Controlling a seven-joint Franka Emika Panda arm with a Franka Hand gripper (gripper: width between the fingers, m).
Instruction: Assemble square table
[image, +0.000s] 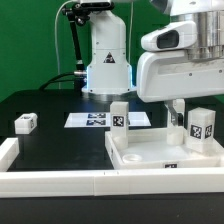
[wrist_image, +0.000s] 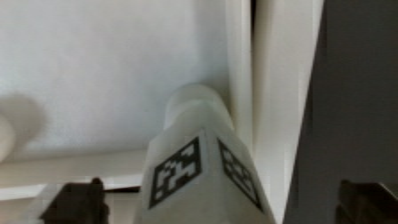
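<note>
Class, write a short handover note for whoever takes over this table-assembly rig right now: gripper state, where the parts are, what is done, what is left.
Gripper: open, fingertips either side of a leg block, not touching it.
Tabletop slab: at the exterior view's right, rim up.
Far-corner leg and right leg: upright on the slab.
Loose leg: on the table, exterior view's left.
Done: two legs stood up; how firmly they are seated is unclear.
Left: the loose leg, and a fourth leg not clearly seen.

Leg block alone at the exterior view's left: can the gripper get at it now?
Probably yes. The leg block sits in the open on the black table, nothing over it; the gripper is open, over the square slab.
</note>
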